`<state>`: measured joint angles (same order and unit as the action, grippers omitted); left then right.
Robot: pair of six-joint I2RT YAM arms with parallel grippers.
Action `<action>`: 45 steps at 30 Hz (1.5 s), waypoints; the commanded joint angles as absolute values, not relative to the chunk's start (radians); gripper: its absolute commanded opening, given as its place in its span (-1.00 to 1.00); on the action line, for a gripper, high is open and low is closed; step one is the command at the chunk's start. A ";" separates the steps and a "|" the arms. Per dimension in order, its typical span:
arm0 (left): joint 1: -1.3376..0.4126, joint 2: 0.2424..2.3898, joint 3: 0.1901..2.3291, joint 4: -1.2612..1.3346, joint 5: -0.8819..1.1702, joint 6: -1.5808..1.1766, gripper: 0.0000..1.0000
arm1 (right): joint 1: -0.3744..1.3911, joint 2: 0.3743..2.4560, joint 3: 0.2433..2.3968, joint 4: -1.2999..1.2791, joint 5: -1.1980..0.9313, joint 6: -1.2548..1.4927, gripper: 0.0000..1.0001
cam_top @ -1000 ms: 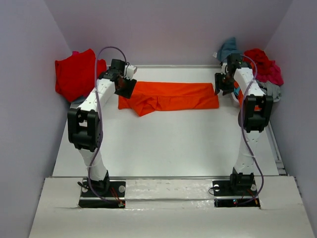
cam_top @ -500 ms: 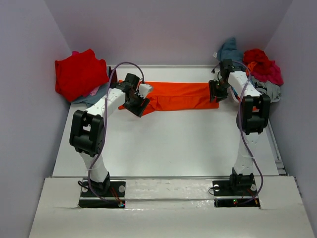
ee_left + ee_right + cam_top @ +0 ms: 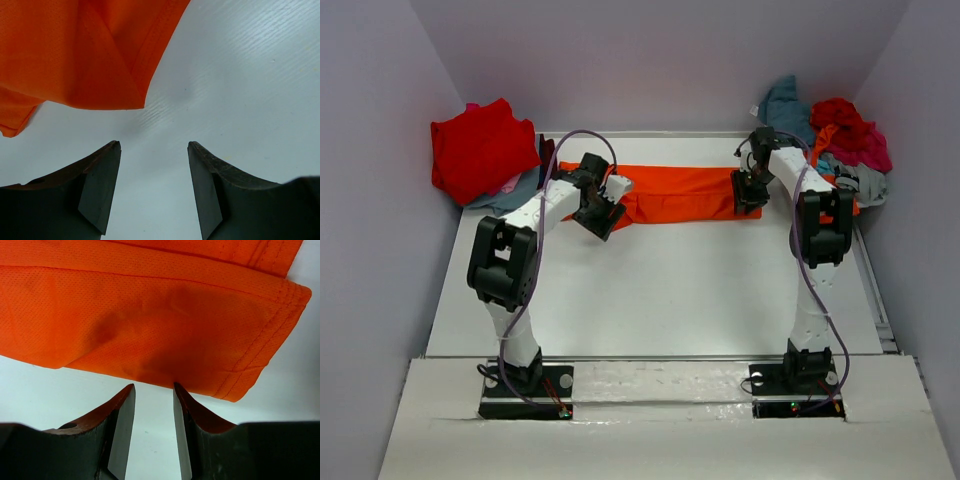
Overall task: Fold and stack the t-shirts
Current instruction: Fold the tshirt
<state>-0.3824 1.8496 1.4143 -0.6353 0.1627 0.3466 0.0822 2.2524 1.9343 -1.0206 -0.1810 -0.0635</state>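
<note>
Both arms have slid inward along the folded orange shirt (image 3: 685, 190), lying across the far bench (image 3: 660, 290). Left hand (image 3: 154, 145) gapes wide just off its near edge; right hand (image 3: 154, 386) has narrowed at the hem, gripping nothing yet: next fold looks imminent

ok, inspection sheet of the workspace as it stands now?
Surface: white table, no stains seen.
Job's things: bright orange cloth t-shirt folded into a long strip at the far side; red cloth t-shirt heaped far left; teal, red and grey shirt pile far right.
Clutter: nothing seen.
Grippers: left gripper open over table near strip's left end; right gripper narrowly open at its right hem, nothing pinched.
Cables: purple cable loops along each arm.
Surroundings: grey walls on three sides.
</note>
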 commanded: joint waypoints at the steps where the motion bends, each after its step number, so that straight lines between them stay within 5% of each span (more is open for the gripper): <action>1: -0.383 1.876 1.407 -0.597 0.104 0.339 0.35 | 0.092 2.253 1.963 -1.025 -0.202 -0.078 -0.16; 26: -0.374 2.003 1.554 -0.535 0.015 0.316 0.31 | 0.092 2.210 1.885 -1.000 -0.198 -0.080 -0.18; 32: -0.374 1.991 1.542 -0.532 0.018 0.319 0.05 | 0.092 2.200 1.864 -0.992 -0.196 -0.080 -0.19; 37: -0.374 1.988 1.532 -0.529 0.018 0.318 -0.36 | 0.092 2.192 1.861 -0.989 -0.195 -0.080 -0.20; 45: -0.374 1.956 1.528 -0.525 0.014 0.314 -0.67 | 0.092 2.189 1.852 -0.989 -0.190 -0.081 -0.22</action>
<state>-0.3779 2.0224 1.5192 -0.5385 0.0212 0.3187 0.0860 2.2517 1.8610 -1.0092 -0.1909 -0.0746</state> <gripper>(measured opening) 0.193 0.393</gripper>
